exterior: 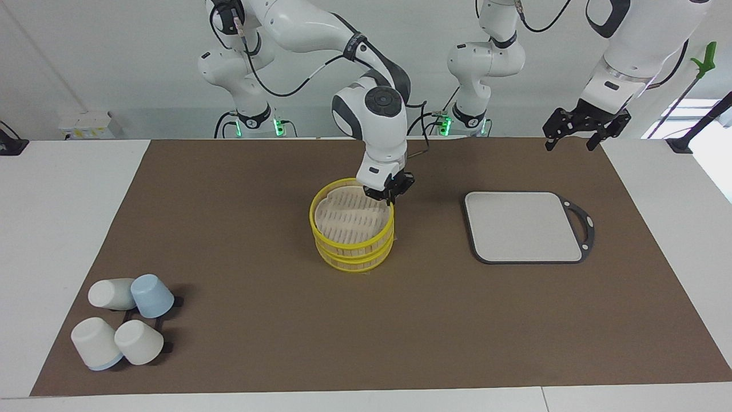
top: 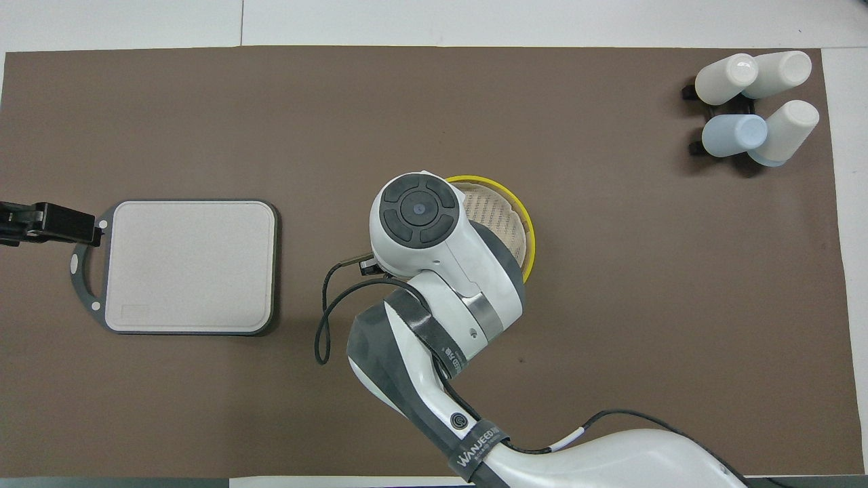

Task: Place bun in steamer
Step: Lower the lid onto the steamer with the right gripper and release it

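The steamer (exterior: 313,220) stands mid-table, two yellow-rimmed tiers with a pale slatted top surface showing. In the overhead view only part of its rim (top: 529,234) shows past the right arm. My right gripper (exterior: 392,193) is down at the steamer's rim, on the edge nearer the robots; in the overhead view it is hidden under its own wrist. No bun shows in either view. My left gripper (exterior: 582,137) is open and empty, raised beside the grey board's handle; it also shows at the edge of the overhead view (top: 41,222).
A grey square board (exterior: 523,226) with a dark handle lies toward the left arm's end, also in the overhead view (top: 190,264). Several white and blue cups (exterior: 123,323) lie on a dark rack at the corner farthest from the robots, toward the right arm's end (top: 756,108).
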Available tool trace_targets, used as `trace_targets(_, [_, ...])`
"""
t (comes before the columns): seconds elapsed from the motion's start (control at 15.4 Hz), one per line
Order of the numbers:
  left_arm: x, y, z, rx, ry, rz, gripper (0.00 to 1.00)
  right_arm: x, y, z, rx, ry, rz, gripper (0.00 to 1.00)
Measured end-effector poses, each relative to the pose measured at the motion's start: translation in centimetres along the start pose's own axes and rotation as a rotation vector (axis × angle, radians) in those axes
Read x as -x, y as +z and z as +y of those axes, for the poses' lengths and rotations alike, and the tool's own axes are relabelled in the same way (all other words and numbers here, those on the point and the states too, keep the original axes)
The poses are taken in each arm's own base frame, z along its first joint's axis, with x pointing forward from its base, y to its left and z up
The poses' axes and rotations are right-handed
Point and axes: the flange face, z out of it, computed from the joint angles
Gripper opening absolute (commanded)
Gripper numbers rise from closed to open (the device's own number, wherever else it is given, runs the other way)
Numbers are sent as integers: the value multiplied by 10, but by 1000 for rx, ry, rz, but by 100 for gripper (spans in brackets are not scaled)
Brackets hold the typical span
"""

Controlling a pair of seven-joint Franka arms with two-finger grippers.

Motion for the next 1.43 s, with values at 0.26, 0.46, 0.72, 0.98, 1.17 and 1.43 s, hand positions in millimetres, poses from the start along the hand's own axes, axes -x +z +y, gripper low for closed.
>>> trace_targets(0.26, [4,3,-3,4,-6,-33,100,-1,5,0,-11,4,19,0])
trace_targets(0.46, [4,3,-1,38,-7,-32,100,-2,8,1,-22,6,42,0])
trace_targets(0.72, [5,0,-2,50,-10,-26,100,-3,9,4,-46,25,54,39])
trace_targets(0.98, [6,-1,-3,51,-12,-24,100,-2,10,2,-62,30,63,100])
trace_targets(1.17, [6,-1,-3,52,-11,-24,100,0,12,1,-63,28,60,100])
trace_targets(1.43, [6,0,-4,52,-5,-25,100,1,6,3,-46,24,37,100])
